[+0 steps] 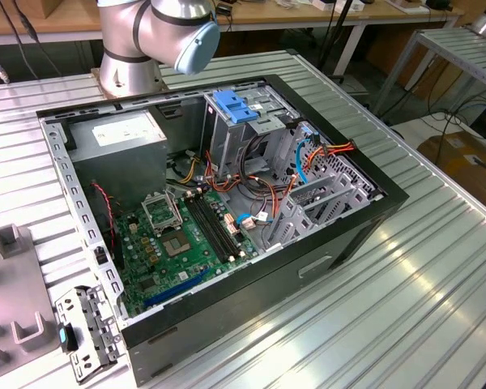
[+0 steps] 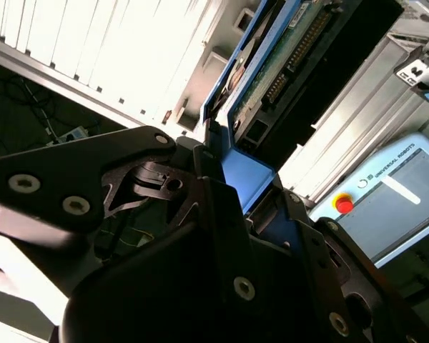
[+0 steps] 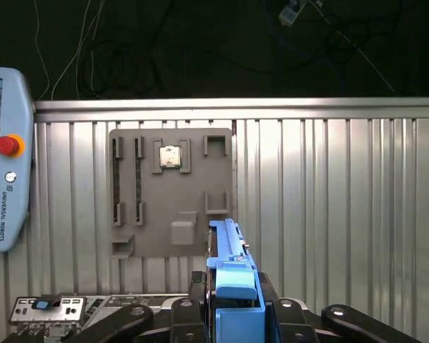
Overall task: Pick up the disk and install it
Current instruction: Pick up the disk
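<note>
Blue-framed disk (image 3: pixel 229 250): sitting clamped in hand (image 3: pixel 234 304).
Around: grey fixture plate (image 3: pixel 171 193) lying beyond, pendant (image 3: pixel 3 157) resting beside it.
Room: ribbed surface (image 3: pixel 343 200) stretching wide alongside.

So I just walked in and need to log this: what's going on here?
The robot arm's black tool is shut on the flat dark hard drive in its bright blue plastic frame, holding it clear of the ribbed metal table. The open black computer case lies on that table; the drive is not yet installed.
</note>
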You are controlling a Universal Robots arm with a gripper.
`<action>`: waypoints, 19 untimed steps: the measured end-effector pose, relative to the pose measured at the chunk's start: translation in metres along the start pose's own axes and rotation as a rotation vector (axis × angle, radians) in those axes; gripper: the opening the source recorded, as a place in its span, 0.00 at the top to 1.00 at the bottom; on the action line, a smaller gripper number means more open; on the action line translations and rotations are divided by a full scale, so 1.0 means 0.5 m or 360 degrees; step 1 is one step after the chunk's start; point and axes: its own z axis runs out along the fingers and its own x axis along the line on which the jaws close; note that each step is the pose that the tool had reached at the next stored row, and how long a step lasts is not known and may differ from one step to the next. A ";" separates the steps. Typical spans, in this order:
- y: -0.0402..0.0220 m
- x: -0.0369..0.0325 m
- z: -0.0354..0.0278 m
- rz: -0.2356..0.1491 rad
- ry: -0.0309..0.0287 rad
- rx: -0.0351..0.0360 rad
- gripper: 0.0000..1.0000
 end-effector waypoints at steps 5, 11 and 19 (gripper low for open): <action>-0.049 -0.001 0.001 0.0000 0.00000 0.0000 0.63; -0.092 -0.001 0.003 0.0000 0.00000 0.0000 0.63; -0.148 -0.002 0.004 0.0000 -0.00001 0.0000 0.63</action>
